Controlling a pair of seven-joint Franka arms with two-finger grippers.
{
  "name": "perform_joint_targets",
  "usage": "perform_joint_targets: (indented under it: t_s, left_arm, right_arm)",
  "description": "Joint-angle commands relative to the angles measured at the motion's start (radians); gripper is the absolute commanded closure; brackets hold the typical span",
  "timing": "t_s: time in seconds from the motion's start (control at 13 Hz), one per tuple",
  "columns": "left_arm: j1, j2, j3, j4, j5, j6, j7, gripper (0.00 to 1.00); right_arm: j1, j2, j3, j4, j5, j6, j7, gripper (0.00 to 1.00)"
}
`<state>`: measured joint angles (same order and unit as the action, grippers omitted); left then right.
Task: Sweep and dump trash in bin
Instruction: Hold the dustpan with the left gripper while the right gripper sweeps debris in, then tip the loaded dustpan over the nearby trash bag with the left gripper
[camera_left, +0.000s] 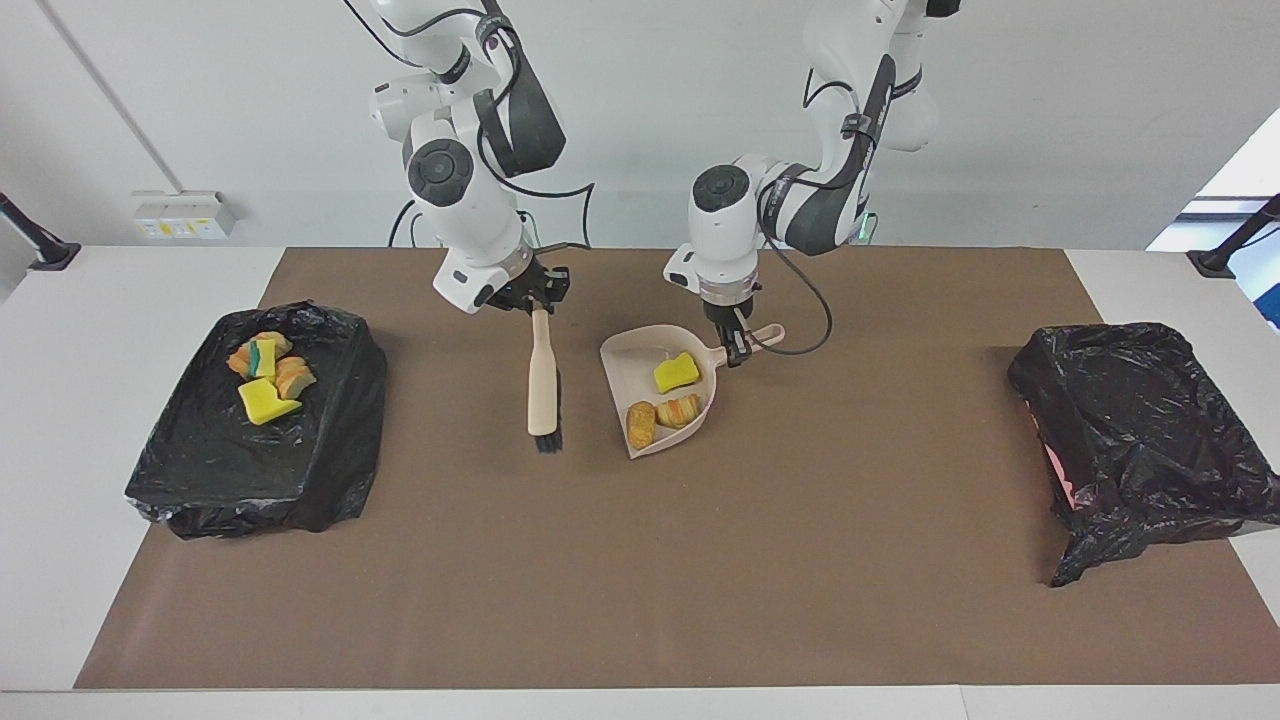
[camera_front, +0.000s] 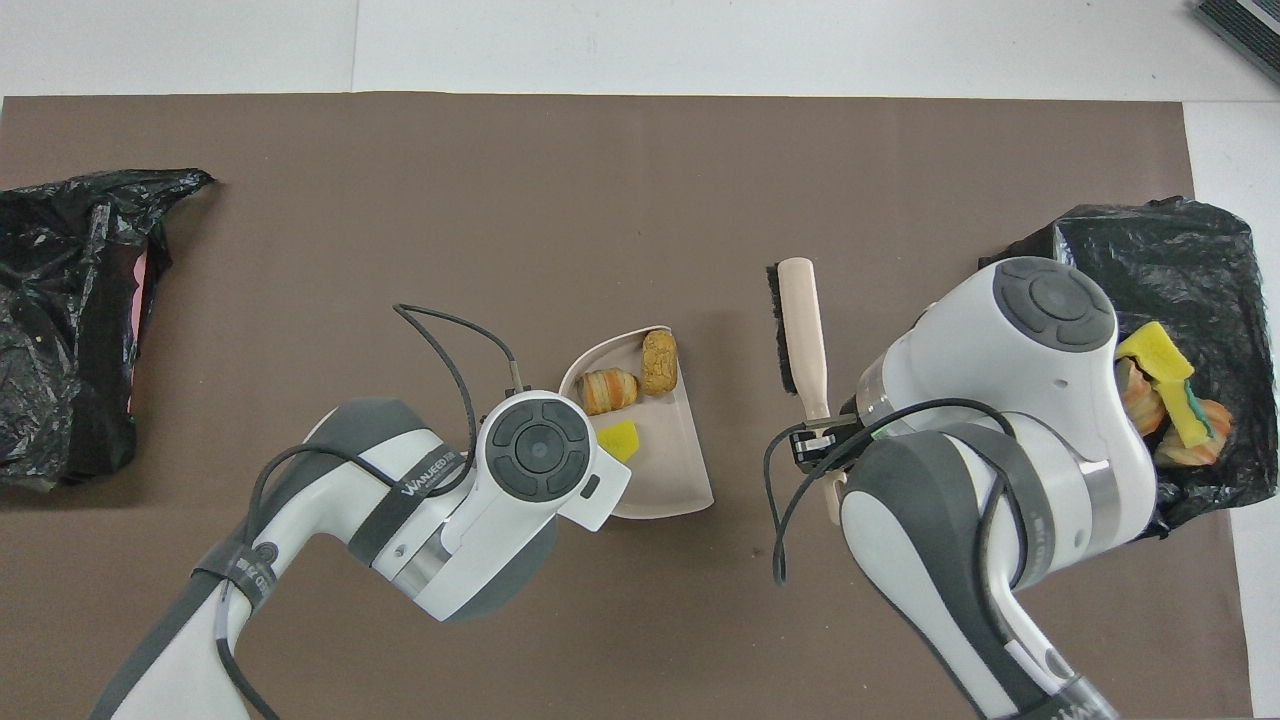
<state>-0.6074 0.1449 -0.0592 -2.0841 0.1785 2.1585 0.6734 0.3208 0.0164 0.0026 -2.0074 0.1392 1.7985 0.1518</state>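
Facing view. We list the trash in two lots. Three scraps lie in the dustpan (camera_left: 655, 395) at frame centre: a yellow sponge piece (camera_left: 676, 372) and two bread-like chunks (camera_left: 679, 410), one striped and one plain brown. The other scraps (camera_left: 265, 375) sit on the black-lined bin (camera_left: 300, 470) at mid-left. A second black bag (camera_left: 1140, 430) lies at mid-right. The left end effector (camera_left: 738, 345) is clamped on the dustpan handle. The right end effector (camera_left: 535, 300) is clamped on the handle of the brush (camera_left: 543, 385), which hangs bristles-down just beside the pan.

We judge the scraps light, soft and loose. They are free to slide or roll out if the pan tips, so the place to take hold is the pan's handle, not the scraps.

Overhead view. We note the same three scraps (camera_front: 625, 385) in the pan at centre, the yellow one half hidden under the left wrist. The brush hangs right of centre. The binned scraps (camera_front: 1170, 400) show at right, partly covered by the right arm.
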Motion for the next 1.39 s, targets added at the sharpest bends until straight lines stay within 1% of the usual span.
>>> perform_joint_targets:
  t_s: [0.0,0.08,0.23,0.31,0.46,0.62,0.69,0.77,0.85,1.0,1.08,1.16,1.31]
  left_arm:
    - [0.031,-0.025,0.001,-0.027,0.001,0.003,0.095,1.0]
    - [0.037,-0.028,0.001,-0.025,0.001,0.001,0.086,1.0]
    - [0.066,-0.039,0.001,-0.025,0.001,-0.017,0.096,1.0]
    - [0.075,-0.05,0.001,-0.025,0.001,-0.034,0.097,1.0]
    - [0.113,-0.068,0.001,-0.033,0.001,-0.04,0.104,1.0]
    - [0.164,-0.096,0.001,-0.037,0.001,-0.054,0.176,1.0]
    - [0.201,-0.109,-0.001,-0.037,0.001,-0.06,0.202,1.0]
    - [0.227,-0.114,-0.002,-0.037,0.001,-0.059,0.227,1.0]
    - [0.244,-0.125,-0.001,-0.037,0.001,-0.052,0.257,1.0]
    - [0.314,-0.142,-0.002,-0.03,-0.01,-0.049,0.348,1.0]
    - [0.361,-0.154,-0.001,-0.024,-0.045,-0.045,0.406,1.0]
    - [0.42,-0.165,-0.001,-0.022,-0.071,-0.043,0.478,1.0]
    - [0.521,-0.191,0.002,-0.014,-0.076,-0.045,0.592,1.0]
  right_arm:
    - [0.001,0.004,0.01,-0.007,-0.07,-0.005,0.027,1.0]
    - [0.01,0.001,0.013,-0.008,-0.069,-0.002,0.102,1.0]
    - [0.069,-0.015,0.019,-0.028,-0.06,-0.002,0.228,1.0]
    - [0.078,-0.042,0.019,-0.06,-0.04,-0.001,0.262,1.0]
    - [0.103,-0.096,0.019,-0.14,0.022,0.021,0.266,1.0]
    - [0.171,-0.15,0.024,-0.201,0.069,0.021,0.311,1.0]
    - [0.188,-0.153,0.025,-0.22,0.091,0.022,0.336,1.0]
    - [0.236,-0.147,0.027,-0.238,0.108,0.044,0.362,1.0]
    - [0.272,-0.145,0.027,-0.254,0.115,0.091,0.408,1.0]
    - [0.325,-0.141,0.027,-0.289,0.118,0.154,0.488,1.0]
    - [0.366,-0.135,0.025,-0.313,0.128,0.206,0.508,1.0]
    - [0.386,-0.128,0.027,-0.33,0.129,0.238,0.52,1.0]
    - [0.4,-0.112,0.027,-0.338,0.129,0.269,0.526,1.0]
